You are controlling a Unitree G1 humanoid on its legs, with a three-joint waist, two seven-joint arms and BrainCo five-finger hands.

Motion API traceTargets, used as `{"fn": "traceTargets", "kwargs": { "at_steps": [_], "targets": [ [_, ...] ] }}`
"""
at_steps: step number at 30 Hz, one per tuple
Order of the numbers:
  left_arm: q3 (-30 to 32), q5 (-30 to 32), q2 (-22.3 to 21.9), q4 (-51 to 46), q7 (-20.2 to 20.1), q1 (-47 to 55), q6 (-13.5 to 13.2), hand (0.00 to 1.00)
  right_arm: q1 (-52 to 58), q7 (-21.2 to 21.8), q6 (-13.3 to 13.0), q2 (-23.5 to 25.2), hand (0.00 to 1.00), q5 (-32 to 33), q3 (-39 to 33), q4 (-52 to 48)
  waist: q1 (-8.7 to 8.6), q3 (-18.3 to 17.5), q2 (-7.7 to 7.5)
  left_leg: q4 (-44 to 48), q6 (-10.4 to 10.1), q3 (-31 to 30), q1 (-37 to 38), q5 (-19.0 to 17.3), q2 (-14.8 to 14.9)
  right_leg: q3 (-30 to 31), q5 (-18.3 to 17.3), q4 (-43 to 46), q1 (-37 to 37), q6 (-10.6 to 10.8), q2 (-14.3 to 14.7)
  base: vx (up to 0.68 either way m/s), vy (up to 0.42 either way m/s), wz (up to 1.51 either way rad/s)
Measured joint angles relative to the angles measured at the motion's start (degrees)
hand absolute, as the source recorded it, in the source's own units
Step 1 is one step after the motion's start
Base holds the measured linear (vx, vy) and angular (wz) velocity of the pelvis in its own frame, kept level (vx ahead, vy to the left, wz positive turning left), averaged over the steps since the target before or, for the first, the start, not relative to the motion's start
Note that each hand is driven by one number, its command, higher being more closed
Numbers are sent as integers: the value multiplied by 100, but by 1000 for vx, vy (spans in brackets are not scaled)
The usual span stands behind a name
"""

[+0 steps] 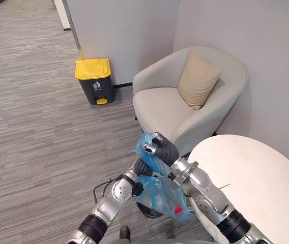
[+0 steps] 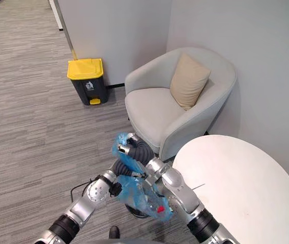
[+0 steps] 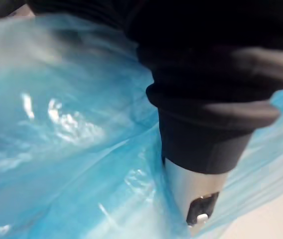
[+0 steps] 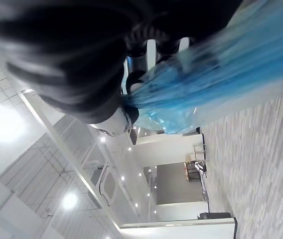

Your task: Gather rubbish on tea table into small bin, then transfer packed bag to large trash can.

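Blue bag [image 1: 160, 195] of thin, see-through plastic hangs in the air between the two hands, off the edge of the round white table [image 1: 256, 183] and above the grey striped floor [image 1: 32, 127]. Something small and red [image 1: 178, 209] shows through its lower part.

The right hand [image 1: 160, 147] is at the top of the bag, at 12 o'clock from the bag's middle. Its fingers [image 1: 148, 149] are curled in, and the gathered plastic is bunched around and between them. The right wrist view shows the same pinch, with the blue film pulled tight away from the fingers.

The left hand [image 1: 143, 168] sits just below the right one, at about 12 o'clock from the bag's middle and pressed against the plastic. Its fingers are mostly behind the bag, so I cannot tell whether they are all curled or straight. The left wrist view shows blue film lying against a dark ribbed cover.

A dark trash can [image 1: 94, 81] with a shut yellow lid stands by the wall [image 1: 124, 30] at 11 o'clock from the bag, well apart from it. A pale armchair [image 1: 165, 109] is at 12 to 1 o'clock, with a tan cushion [image 1: 198, 79] leaning on its back. The table lies at 3 to 4 o'clock, near the bag.
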Motion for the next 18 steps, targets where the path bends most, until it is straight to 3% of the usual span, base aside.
{"fn": "traceTargets", "kwargs": {
  "at_steps": [18],
  "targets": [
    [-290, 166, -126, 642, 98, -127, -26, 0, -353, -95, 95, 42, 100, -9, 182, 48, 0, -2, 1, 0, -1, 19, 11, 0, 4, 44, 26, -9, 3, 2, 10, 0, 0, -1]
  ]
}}
